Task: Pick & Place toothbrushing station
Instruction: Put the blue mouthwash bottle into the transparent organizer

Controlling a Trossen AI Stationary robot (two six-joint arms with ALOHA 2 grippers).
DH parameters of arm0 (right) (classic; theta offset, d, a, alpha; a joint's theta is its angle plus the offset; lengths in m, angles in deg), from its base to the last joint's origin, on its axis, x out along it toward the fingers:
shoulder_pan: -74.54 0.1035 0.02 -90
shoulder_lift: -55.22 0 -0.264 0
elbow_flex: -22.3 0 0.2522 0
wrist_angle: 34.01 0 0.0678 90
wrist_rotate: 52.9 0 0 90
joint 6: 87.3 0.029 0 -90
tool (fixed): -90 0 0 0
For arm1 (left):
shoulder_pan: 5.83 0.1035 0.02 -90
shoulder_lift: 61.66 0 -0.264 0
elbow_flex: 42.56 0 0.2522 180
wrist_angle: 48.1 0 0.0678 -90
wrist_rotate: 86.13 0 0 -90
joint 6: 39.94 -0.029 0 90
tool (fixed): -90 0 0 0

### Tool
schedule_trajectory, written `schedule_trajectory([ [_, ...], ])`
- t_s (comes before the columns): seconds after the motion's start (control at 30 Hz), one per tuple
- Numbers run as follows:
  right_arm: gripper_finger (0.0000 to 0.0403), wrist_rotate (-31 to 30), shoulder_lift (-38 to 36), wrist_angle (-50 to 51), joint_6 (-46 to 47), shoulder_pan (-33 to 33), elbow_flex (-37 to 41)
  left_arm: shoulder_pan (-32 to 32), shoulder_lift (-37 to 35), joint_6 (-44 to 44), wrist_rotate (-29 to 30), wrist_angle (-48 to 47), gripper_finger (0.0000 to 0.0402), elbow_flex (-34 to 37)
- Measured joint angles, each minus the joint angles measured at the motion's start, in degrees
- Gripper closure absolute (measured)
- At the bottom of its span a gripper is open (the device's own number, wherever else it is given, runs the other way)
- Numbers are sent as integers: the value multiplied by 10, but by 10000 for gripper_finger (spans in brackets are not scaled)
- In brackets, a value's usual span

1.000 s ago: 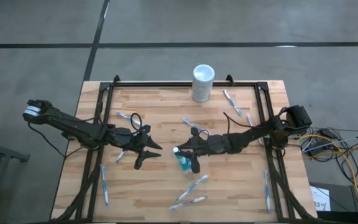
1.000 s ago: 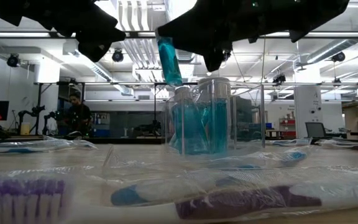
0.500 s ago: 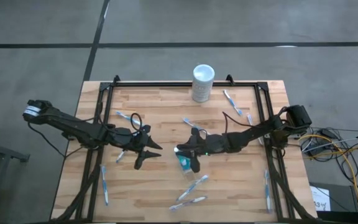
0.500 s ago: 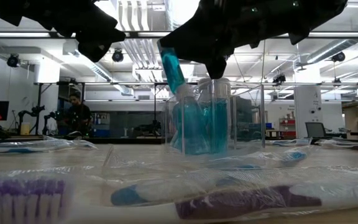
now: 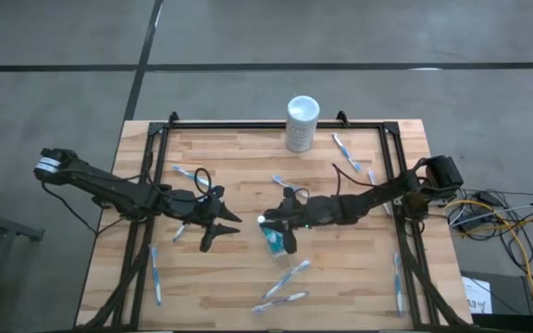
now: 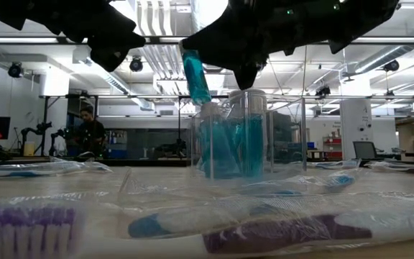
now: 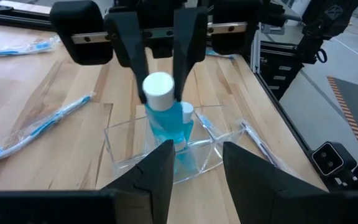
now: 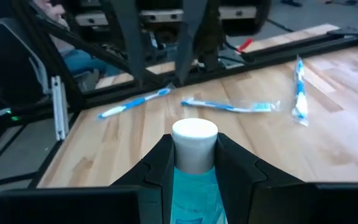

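A small clear plastic cup is set upright near the middle of the wooden table, with a teal-and-white tube standing inside it. A second teal tube with a white cap is held tilted just above the cup's rim. Thin blue-and-white toothbrushes in clear wrappers are scattered flat across the table around the cup.

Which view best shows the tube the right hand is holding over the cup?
The left wrist view: the right hand pinches the tube at its white cap, above the clear cup. The right wrist view shows only the cap and the top of the teal body, the low view its side profile, the high view a small teal patch.
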Motion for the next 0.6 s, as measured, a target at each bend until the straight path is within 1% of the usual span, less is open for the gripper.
schedule_trajectory([
  [0.37,321,-1,1,36,9,-1,-1,0,0,0,0,-1,259,0],
  [0.5,321,-3,14,36,12,-4,-2,0,0,0,0,-1,259,0],
  [0.6,321,10,30,43,19,-4,0,0,0,0,0,-2,259,0],
])
